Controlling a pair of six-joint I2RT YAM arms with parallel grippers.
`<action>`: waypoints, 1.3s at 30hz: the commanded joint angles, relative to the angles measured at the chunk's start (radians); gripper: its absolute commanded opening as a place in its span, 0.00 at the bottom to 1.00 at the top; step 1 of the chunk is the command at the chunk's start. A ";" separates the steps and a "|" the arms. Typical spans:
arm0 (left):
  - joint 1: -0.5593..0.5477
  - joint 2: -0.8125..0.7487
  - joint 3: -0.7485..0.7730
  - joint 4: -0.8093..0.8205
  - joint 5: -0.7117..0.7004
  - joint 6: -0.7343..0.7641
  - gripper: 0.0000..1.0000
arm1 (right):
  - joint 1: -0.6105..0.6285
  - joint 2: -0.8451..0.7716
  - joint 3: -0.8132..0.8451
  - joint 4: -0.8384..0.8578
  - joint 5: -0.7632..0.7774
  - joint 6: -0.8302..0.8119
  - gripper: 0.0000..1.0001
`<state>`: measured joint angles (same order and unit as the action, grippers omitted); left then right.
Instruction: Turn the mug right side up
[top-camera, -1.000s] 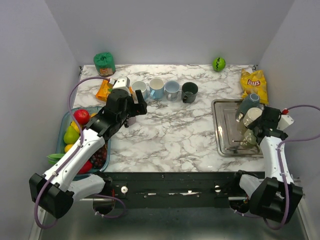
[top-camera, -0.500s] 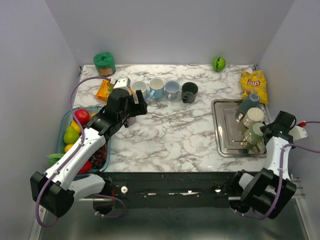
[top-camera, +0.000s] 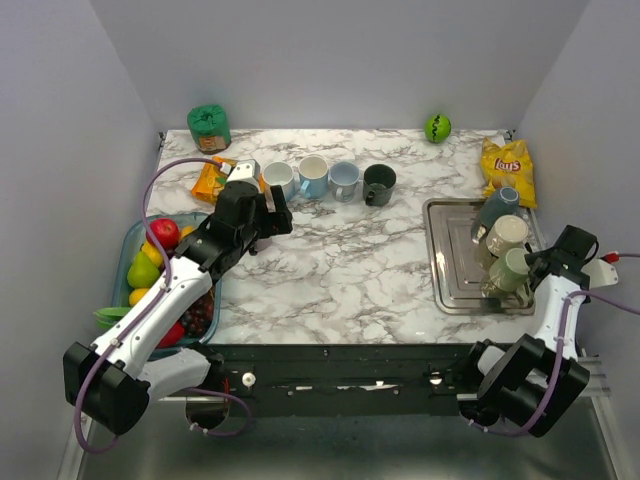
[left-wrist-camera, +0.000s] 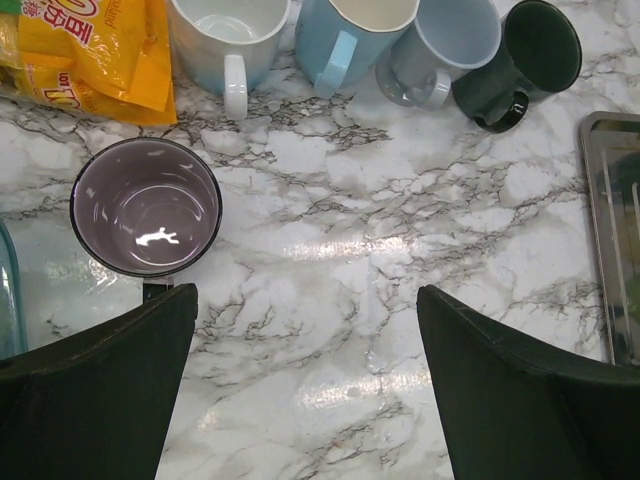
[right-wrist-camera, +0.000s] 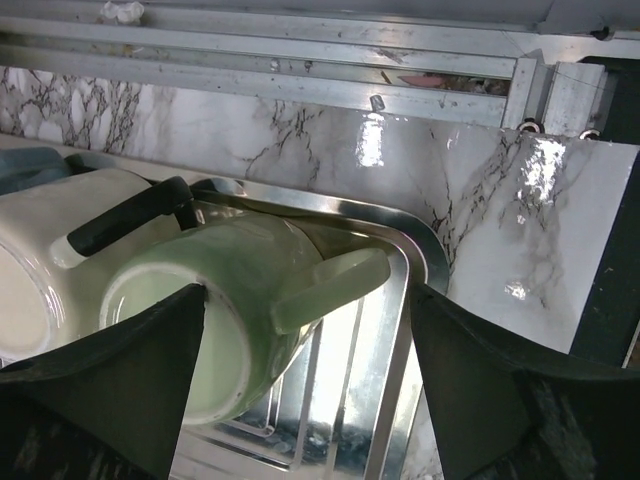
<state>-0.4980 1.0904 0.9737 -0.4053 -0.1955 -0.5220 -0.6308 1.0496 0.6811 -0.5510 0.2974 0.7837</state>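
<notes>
- The right tool (right-wrist-camera: 310, 400) has its jaws spread wide and grips nothing. The pale green mug (right-wrist-camera: 230, 300) lies just ahead of it, roughly in line with the gap between the fingers.
- This mug, likely the one to be turned, stands upside down in the metal tray (right-wrist-camera: 425, 245), base toward the tool's left finger and handle (right-wrist-camera: 330, 285) toward the gap. That pose probably explains the low, level approach: the jaws can take the body or handle and roll it upright.
- Beyond the tool's left finger, a cream mug (right-wrist-camera: 40, 250) also stands upside down, touching the green one, so a grasp has little room on that side. A blue mug (right-wrist-camera: 25, 165) sits farther off.
- The left tool (left-wrist-camera: 305, 400) is also open and empty above the table (left-wrist-camera: 350, 250). A dark purple mug (left-wrist-camera: 145, 205) stands upright just ahead of its left finger.
- Farther ahead stand a white mug (left-wrist-camera: 230, 30), a light blue mug (left-wrist-camera: 350, 30), a grey-blue mug (left-wrist-camera: 450, 45) and a dark green mug (left-wrist-camera: 530, 55), all mouth up.
- Writing: the yellow chips bag (top-camera: 507, 165) shows what looks like the Lay's logo. The orange packet (left-wrist-camera: 90, 50) carries red print, cut off and unreadable. No mug shows lettering.
</notes>
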 joint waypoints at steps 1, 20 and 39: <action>0.010 -0.015 -0.015 0.020 0.027 -0.004 0.99 | -0.012 -0.052 0.000 -0.099 0.003 -0.018 0.88; 0.019 -0.034 -0.041 0.014 0.045 -0.013 0.99 | -0.053 -0.002 0.002 -0.147 0.114 0.108 0.87; 0.039 0.000 -0.099 0.083 0.105 -0.019 0.99 | -0.055 -0.057 -0.095 -0.083 -0.290 -0.029 0.72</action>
<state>-0.4721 1.0775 0.8902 -0.3603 -0.1299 -0.5396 -0.6811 1.0183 0.6273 -0.6453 0.1745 0.7937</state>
